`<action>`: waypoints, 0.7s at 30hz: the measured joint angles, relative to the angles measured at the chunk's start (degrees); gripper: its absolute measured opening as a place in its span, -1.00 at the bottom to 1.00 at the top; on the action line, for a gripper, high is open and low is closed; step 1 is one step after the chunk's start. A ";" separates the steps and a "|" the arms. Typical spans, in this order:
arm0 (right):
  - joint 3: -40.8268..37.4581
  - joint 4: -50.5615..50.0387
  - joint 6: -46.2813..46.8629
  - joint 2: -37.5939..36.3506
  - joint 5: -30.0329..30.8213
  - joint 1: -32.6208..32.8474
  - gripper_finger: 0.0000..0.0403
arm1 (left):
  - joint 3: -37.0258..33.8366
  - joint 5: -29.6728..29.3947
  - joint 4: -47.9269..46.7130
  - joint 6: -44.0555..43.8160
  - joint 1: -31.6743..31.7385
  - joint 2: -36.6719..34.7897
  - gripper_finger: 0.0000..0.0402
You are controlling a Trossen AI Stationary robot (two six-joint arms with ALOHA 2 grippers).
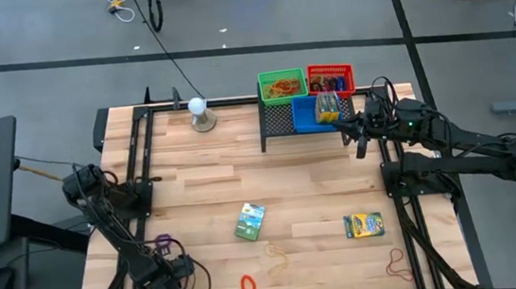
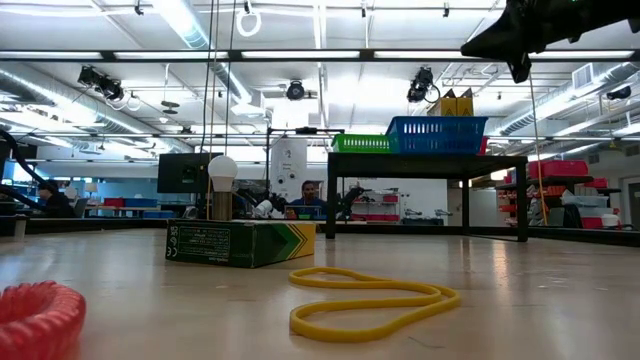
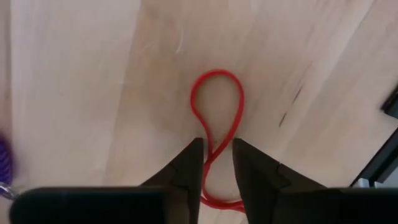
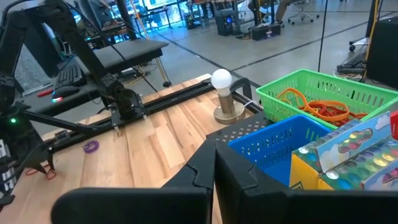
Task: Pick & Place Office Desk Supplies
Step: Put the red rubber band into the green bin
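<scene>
**Red band between the left fingers at the table's near-left corner**

Red rubber band (image 3: 214, 118) lies flat on the wooden table (image 1: 195, 184) near its front-left corner, twisted into a figure-eight. The left gripper (image 3: 217, 165) hangs straight over it, its two dark fingers part-way open and straddling the band's crossing point, one on each side. They touch the wood or nearly so, but have not yet pinched the band; that narrow waist is likely chosen because it gives the fingers the most rubber to catch. A purple loop (image 1: 162, 241) sits just beside this arm.

The right gripper (image 4: 214, 171) is fully closed and holds nothing. It hovers at the back-right corner, just off the blue basket (image 1: 317, 113), which already carries crayon boxes, with the green basket (image 1: 282, 85) of bands farther left.

Still out on the wood are a green crayon box (image 1: 250, 220) mid-table, a yellow crayon box (image 1: 364, 224) toward the front-right, a yellow band (image 2: 365, 300) between them, and a dark red band (image 1: 400, 262) in the front-right corner.
</scene>
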 joint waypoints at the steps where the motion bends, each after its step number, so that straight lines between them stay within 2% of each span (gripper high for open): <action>1: 0.00 0.01 0.00 0.00 0.00 0.00 -0.96 | -0.03 -0.13 -0.17 -0.43 -0.01 -0.06 -0.59; 7: 0.00 0.02 -0.13 0.00 0.00 0.00 -0.96 | -0.22 -2.05 -1.63 -5.11 0.00 -2.30 -0.95; 12: 0.00 0.00 -0.15 0.00 0.00 0.00 -0.96 | 0.05 -8.52 -1.78 -9.21 0.69 -6.92 -0.98; 15: 0.00 0.02 -0.14 0.00 -0.01 0.00 -0.96 | 0.06 -14.63 -2.18 -10.10 2.42 -10.63 -0.98; 21: 0.00 0.01 -0.14 0.00 -0.02 0.00 -0.96 | 0.13 -27.88 -2.11 -2.93 10.76 -18.17 -0.98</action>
